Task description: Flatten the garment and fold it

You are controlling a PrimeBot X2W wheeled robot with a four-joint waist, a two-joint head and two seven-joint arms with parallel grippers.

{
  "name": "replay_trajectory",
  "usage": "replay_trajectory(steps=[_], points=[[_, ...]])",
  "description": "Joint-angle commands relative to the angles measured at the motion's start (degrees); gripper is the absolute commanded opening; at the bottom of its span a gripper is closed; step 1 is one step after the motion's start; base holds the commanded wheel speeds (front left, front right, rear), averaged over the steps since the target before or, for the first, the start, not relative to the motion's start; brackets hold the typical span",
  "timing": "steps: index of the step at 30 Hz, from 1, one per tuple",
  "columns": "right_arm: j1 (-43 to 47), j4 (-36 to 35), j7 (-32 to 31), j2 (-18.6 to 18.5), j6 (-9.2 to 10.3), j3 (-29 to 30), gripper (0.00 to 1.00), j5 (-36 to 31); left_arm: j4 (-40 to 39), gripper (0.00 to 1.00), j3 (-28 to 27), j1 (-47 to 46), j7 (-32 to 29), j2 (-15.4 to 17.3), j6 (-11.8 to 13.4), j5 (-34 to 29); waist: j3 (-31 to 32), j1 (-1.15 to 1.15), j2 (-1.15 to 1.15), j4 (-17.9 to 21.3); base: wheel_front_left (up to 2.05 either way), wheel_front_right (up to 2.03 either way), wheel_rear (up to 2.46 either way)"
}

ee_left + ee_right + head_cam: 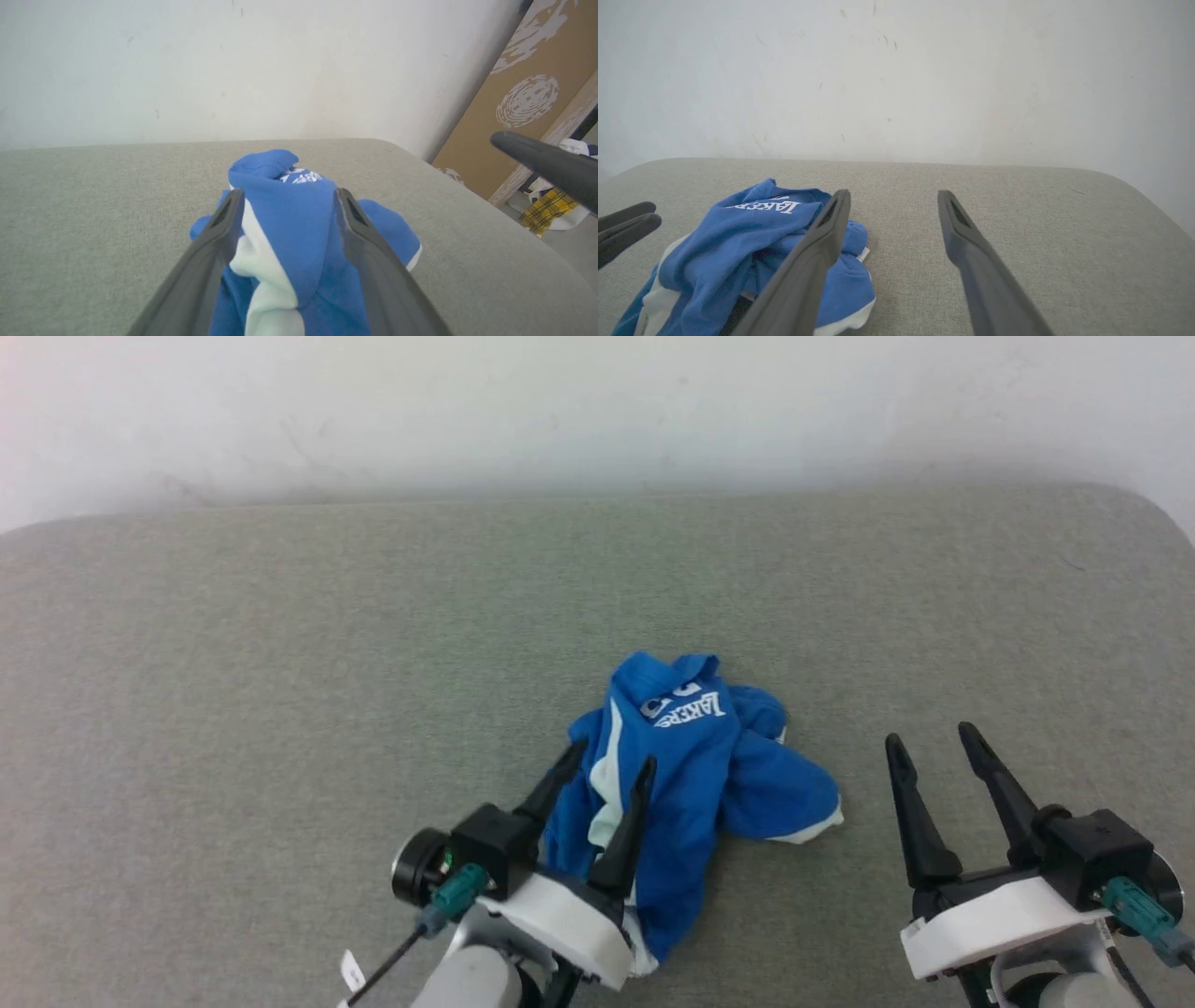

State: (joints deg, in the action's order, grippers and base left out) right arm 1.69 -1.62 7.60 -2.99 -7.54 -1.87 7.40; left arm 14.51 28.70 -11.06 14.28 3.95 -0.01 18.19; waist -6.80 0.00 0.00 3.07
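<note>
Left hand (612, 756) wide, astride crumpled garment (695, 761) | right hand (931, 735) wide — over bare cushion (280, 663), edges well apart

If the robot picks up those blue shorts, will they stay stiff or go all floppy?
Probably floppy: the shorts lie crumpled in soft folds on the grey fabric surface. They would likely sag and hang down from wherever they are pinched. The cloth looks thin and light, so a push would probably bunch them up rather than slide them whole.
</note>
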Motion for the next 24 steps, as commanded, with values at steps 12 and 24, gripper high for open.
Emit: replay_trajectory(steps=[12,24], points=[[1.7,-1.5,-2.2,0.1,0.05,1.3,1.00,-1.1,-11.7,1.00,-15.4,3.0,0.7,1.4,2.9,-1.3,2.7,0.00,0.00,-5.3,0.00,0.00,0.00],[3.7,-2.5,-5.3,0.1,0.05,1.7,1.00,-1.7,-9.9,1.00,-24.6,12.7,0.7,6.5,4.0,-2.5,4.9,0.00,0.00,-6.1,0.00,0.00,0.00]])
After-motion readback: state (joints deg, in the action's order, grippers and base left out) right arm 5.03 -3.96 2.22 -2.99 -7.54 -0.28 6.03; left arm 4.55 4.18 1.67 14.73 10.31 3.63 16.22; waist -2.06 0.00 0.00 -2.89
